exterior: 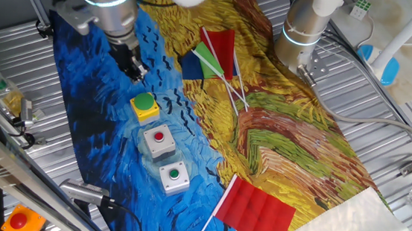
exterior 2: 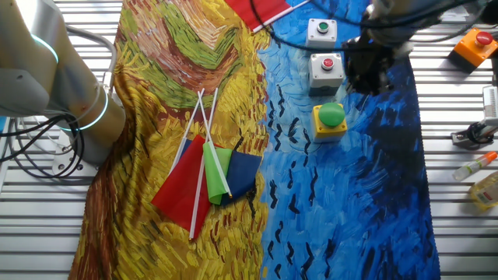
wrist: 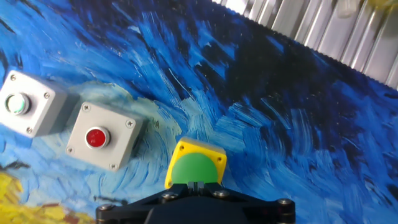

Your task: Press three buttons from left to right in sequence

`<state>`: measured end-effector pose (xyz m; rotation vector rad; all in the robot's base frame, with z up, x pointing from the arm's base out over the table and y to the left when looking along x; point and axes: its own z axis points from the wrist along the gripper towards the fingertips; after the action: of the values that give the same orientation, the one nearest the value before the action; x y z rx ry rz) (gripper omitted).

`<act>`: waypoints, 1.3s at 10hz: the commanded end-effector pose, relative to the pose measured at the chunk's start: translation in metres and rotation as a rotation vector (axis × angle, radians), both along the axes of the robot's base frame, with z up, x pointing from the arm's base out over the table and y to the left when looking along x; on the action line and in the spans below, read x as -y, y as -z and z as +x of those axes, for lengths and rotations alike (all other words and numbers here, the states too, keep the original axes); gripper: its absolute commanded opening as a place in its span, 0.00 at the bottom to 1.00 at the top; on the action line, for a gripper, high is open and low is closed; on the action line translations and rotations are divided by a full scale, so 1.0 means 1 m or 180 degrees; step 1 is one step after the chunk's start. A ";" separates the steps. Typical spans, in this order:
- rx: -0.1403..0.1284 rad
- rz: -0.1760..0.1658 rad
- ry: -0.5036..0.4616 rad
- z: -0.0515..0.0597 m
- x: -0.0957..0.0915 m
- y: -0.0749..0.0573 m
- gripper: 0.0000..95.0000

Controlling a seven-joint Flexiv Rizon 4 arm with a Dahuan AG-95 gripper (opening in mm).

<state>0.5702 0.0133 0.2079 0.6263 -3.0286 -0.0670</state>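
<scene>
Three button boxes stand in a row on the painted cloth. The yellow box with a green dome cap (exterior: 145,105) (exterior 2: 331,118) (wrist: 194,167) is at one end. The grey box with a red cap (exterior: 158,139) (exterior 2: 327,66) (wrist: 99,137) is in the middle. The grey box with a green cap (exterior: 174,176) (exterior 2: 321,29) (wrist: 23,104) is at the other end. My gripper (exterior: 134,68) (exterior 2: 366,74) (wrist: 198,185) hovers well above and beside the yellow box. Its fingertips touch each other and hold nothing. In the hand view they sit over the dome's near edge.
A bundle of small flags (exterior: 211,56) (exterior 2: 210,175) lies mid-cloth, and a red flag (exterior: 257,210) lies near the cloth's edge. An orange box with a red button (exterior: 21,221) (exterior 2: 478,45) sits off the cloth. A second arm's base (exterior: 303,34) (exterior 2: 70,93) stands beside the cloth.
</scene>
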 end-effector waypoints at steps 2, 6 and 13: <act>-0.0015 -0.0009 -0.0001 0.005 0.000 -0.002 0.00; 0.0004 -0.0005 -0.0012 0.006 -0.003 0.013 0.00; 0.0145 0.0050 0.0044 -0.002 -0.010 0.041 0.00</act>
<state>0.5686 0.0232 0.1666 0.6185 -3.0769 -0.0829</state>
